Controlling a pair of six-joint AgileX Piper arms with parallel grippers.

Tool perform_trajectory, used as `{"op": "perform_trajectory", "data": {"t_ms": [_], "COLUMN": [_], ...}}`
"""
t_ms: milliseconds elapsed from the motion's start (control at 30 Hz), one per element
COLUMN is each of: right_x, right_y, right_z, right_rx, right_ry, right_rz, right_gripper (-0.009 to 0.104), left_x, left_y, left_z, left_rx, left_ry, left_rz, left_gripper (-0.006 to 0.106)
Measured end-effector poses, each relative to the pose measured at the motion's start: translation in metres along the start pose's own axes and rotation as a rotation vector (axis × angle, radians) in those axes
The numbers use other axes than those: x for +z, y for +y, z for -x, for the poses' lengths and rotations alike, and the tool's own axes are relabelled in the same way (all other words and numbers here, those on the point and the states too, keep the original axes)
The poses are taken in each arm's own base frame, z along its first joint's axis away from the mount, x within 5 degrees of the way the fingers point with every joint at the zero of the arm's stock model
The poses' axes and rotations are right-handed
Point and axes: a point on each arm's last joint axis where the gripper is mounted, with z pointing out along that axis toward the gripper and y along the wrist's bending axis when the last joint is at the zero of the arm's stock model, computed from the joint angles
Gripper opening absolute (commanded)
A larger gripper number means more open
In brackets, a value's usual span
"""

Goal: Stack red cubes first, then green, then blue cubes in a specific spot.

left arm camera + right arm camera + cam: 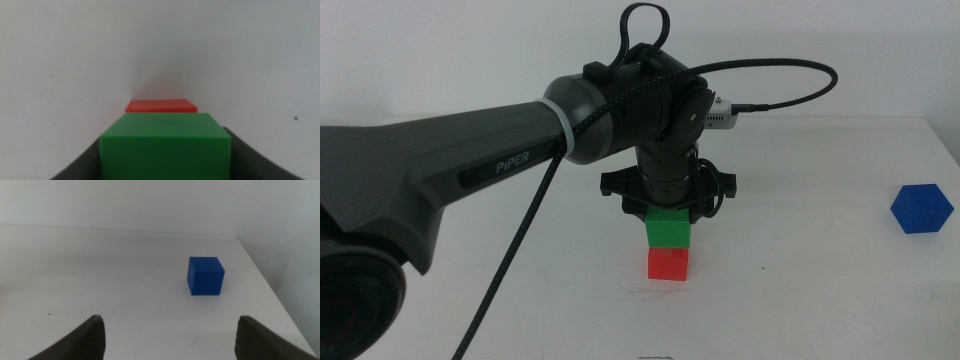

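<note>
Two cubes are about to make a short column near the middle of the white table (800,300): the green cube (669,229) is held just above the red cube (668,264), their faces roughly lined up, with the red one resting on the table surface. The left gripper (670,210) comes in from the table's left side on its dark arm and points straight down over the red cube, its jaws closed on the green cube's sides. In the left wrist view the green cube (165,145) fills the space between the two dark jaws, touching both, and a strip of the red cube (161,106) shows just past it, underneath.

One cube lies apart from the others: the blue cube (922,208) rests on the table close to the right edge, well away from the other two and turned so that one corner faces the camera. The right wrist view shows the same blue cube (205,275) standing alone on the bare surface, near the table's right edge and not far from its far right corner. The right gripper (167,335) hangs above the table some way short of the blue cube, its jaws spread wide apart and holding nothing; it does not appear in the middle view.
</note>
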Motion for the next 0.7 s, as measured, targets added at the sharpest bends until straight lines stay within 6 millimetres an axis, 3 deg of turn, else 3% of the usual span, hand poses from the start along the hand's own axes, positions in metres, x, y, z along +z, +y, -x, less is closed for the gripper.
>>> {"op": "perform_trajectory", "data": {"t_ms": [700], "right_x": [0.000], "right_y": [0.000], "right_z": [0.000], "right_rx": [0.000], "right_ry": [0.000], "right_rz": [0.000], "right_gripper": [0.067], "left_x": [0.017], "left_y": [-0.003], "left_z": [-0.001], "left_rx": [0.001], "left_ry": [0.019], "left_rz": [0.004], "left_gripper": [0.004]}}
